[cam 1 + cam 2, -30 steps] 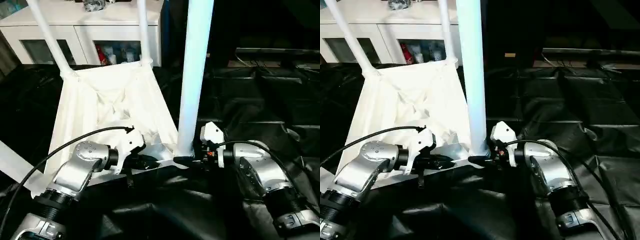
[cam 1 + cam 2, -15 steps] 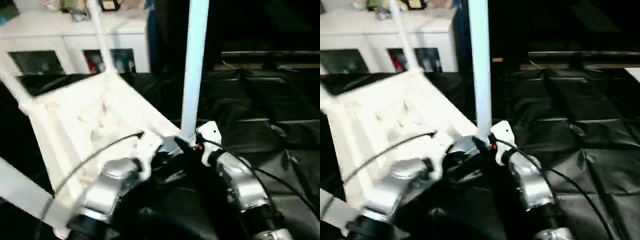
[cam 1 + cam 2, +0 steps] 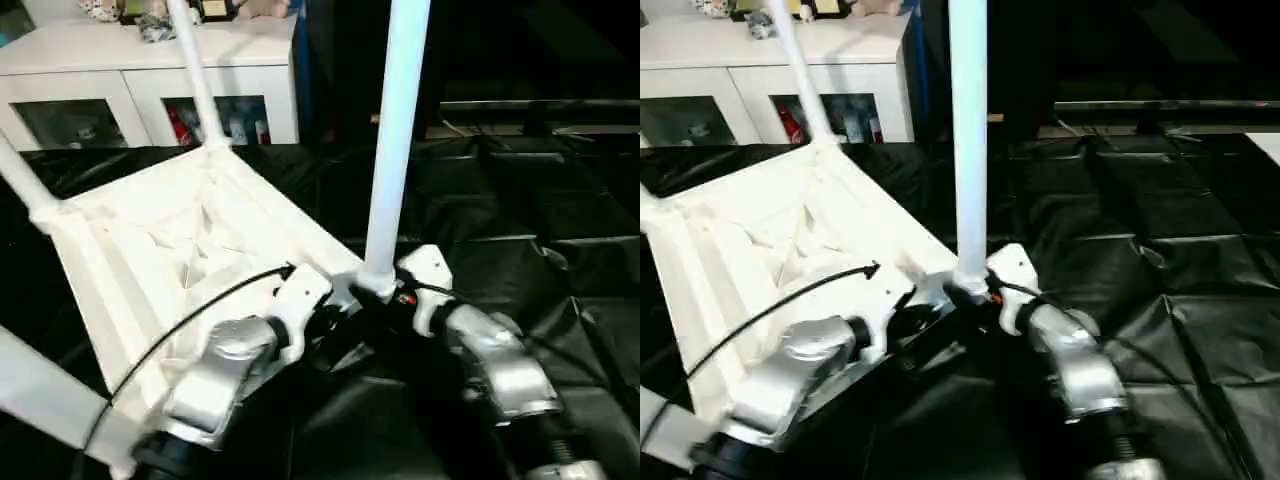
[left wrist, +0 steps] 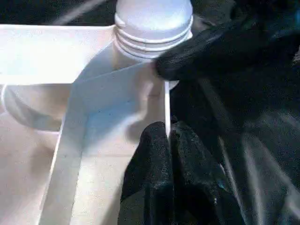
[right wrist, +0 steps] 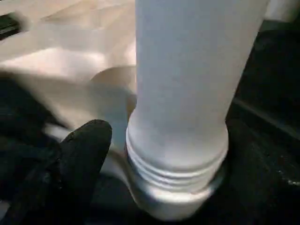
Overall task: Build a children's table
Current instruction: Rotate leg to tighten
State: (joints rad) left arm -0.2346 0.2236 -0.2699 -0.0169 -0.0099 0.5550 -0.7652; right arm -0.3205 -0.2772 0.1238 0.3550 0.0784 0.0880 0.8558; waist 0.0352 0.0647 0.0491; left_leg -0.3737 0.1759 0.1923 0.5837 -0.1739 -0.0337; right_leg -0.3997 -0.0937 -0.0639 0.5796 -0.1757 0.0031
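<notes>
The white table top (image 3: 150,235) lies upside down on black sheeting, ribbed underside up and turned at an angle to me. Three legs stand in its sockets: a back one (image 3: 195,70), a left one (image 3: 20,185) and the near-right one (image 3: 395,140). Another leg (image 3: 45,405) crosses the lower left. My left gripper (image 4: 167,133) is shut on the thin rim (image 4: 166,101) of the top, just beside the near-right socket. My right gripper (image 3: 388,300) sits at the threaded base (image 5: 178,173) of that leg; part of it touches the socket (image 4: 201,51).
A white cabinet (image 3: 150,50) with glass doors stands behind the table, with small items on top. Crinkled black sheeting (image 3: 560,200) covers the floor to the right and front.
The table top has swung round, so a corner instead of an edge now faces the cabinet. Both grippers stayed at the near-right corner. The head view has also shifted.
</notes>
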